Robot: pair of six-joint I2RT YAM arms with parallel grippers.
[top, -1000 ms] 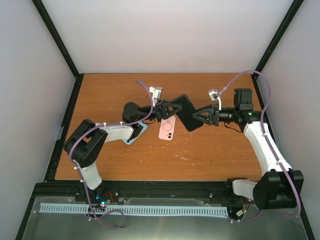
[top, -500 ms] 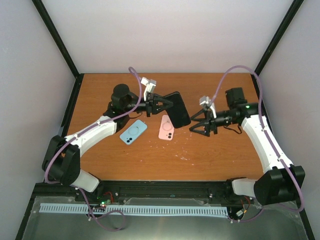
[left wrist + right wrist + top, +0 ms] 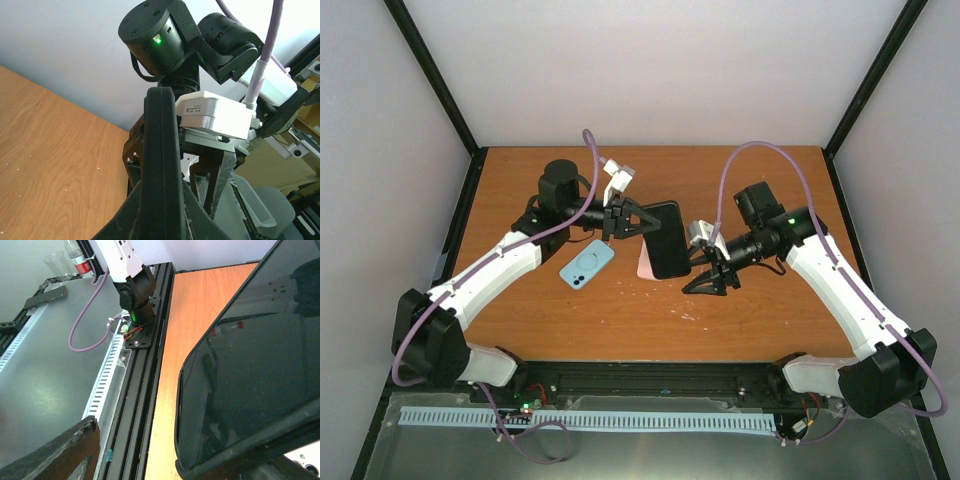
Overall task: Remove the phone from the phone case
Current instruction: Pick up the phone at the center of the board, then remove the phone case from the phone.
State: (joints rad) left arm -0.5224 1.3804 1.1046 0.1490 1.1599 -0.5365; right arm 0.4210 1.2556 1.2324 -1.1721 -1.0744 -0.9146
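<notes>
Starting at the left, we are seeing the left gripper (image 3: pixel 632 220) clamped on the upper-left edge of the phone (image 3: pixel 665 240), holding it up off the table (image 3: pixel 770 330). In the left wrist view the phone (image 3: pixel 160 165) is standing edge-on between the fingers, squeezed tight.

Below it, a blue case (image 3: pixel 587 264) is lying flat on the wood, back up. Just right of that a pink case (image 3: pixel 645 268) is lying flat too, half hidden under the raised phone. We cannot tell whether either one has a phone inside.

The task's phone is sitting in the air, mid-table, between the two arms. The right wrist view is showing its dark screen (image 3: pixel 260 340) with a raised rim of black case (image 3: pixel 185 460) around it, so we are judging it not yet out.

At the right, the right gripper (image 3: pixel 695 270) is hanging just beside the phone's lower right side with its jaws apart. One finger is showing at the lower left of its own view, the other mostly hidden behind the phone's bottom edge. Nothing is being pinched there.

We are reading this as the step of getting a second grip before peeling. The next move is calling for the right gripper to close on the case rim at a corner and pull it away while the left one is bracing the phone.
</notes>
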